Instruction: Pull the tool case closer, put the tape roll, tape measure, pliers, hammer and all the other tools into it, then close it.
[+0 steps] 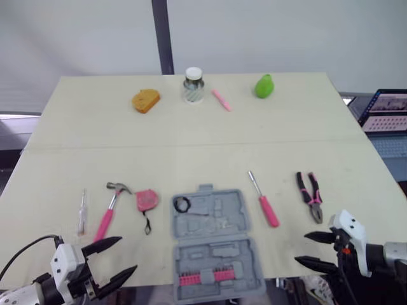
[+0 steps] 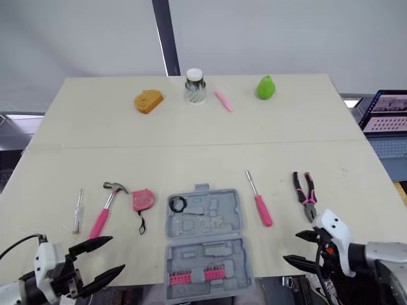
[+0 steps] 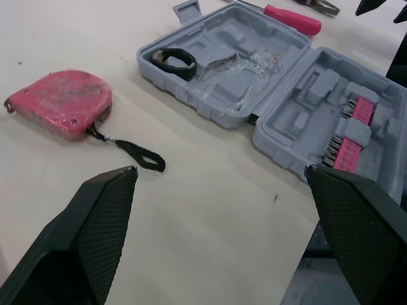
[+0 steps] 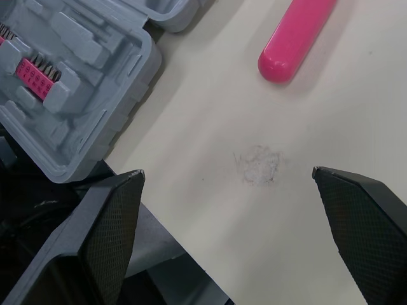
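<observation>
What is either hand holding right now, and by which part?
Nothing. The left hand and the right hand are both open and empty, one on each side of the open tool case, touching no tool.

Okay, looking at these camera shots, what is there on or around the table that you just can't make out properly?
- The pink screwdriver: in the right wrist view, the top edge cuts off everything past its handle end.
- The pliers: in the left wrist view, the top edge leaves just the tip.
- The laptop: cut off by the right edge of the left eye view.
- The jar: its contents are too small to tell.
- The orange object: too small to identify.
</observation>
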